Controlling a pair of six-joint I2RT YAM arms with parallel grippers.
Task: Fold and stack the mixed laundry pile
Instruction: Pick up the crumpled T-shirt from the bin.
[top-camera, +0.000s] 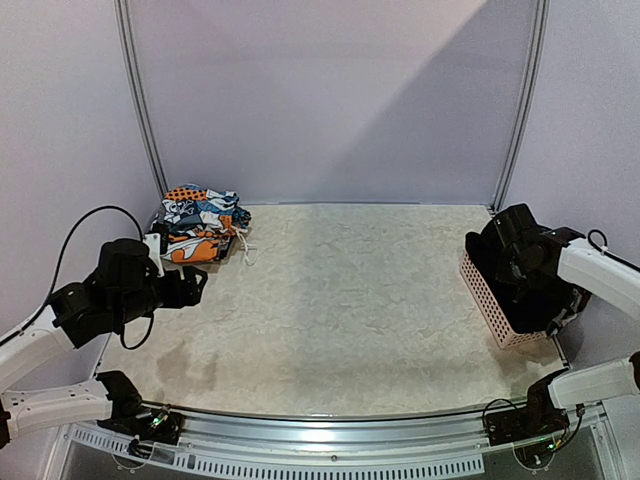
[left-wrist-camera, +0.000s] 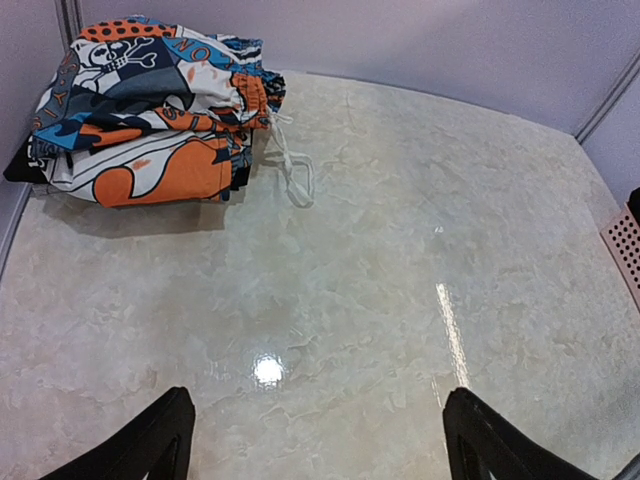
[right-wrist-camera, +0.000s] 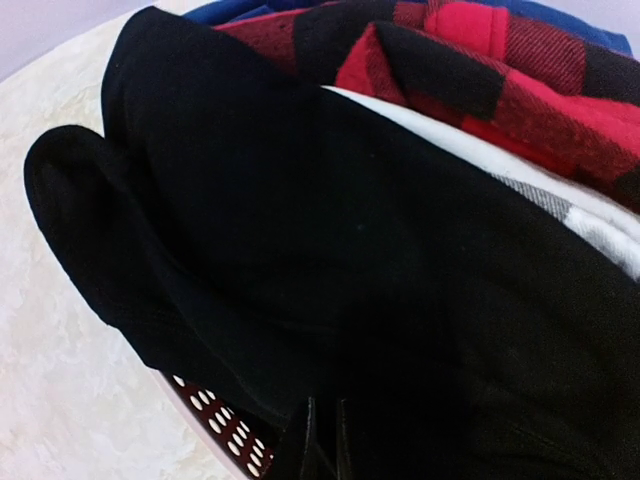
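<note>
In the top view, the left tool is seen at approx. 9 o'clock over the tabletop, w/ nothing held in it. In the left wrist view its fingers are spread wide apart, w/ only bare tabletop btwn them. A folded stack of orange-blue-white printed pcs is set at approx. 10 o'clock, in the far left corner, near the left tool but apart from it. A skull print is shown on the top layer. A white drawstring is trailed onto the tabletop at the stack's 4 o'clock side. At approx. 3 o'clock a pink perforated basket is placed at the tabletop's right edge, w/ the right arm bent over it. In the right wrist view the right tool is nearly closed, its tips just starting to open over the black garment, which is draped over the basket's rim. A blue piece is seen at 12 o'clock of it, a red plaid piece at 1 o'clock and a grey-white checked piece at 3 o'clock, all partly covered by the black garment.
</note>
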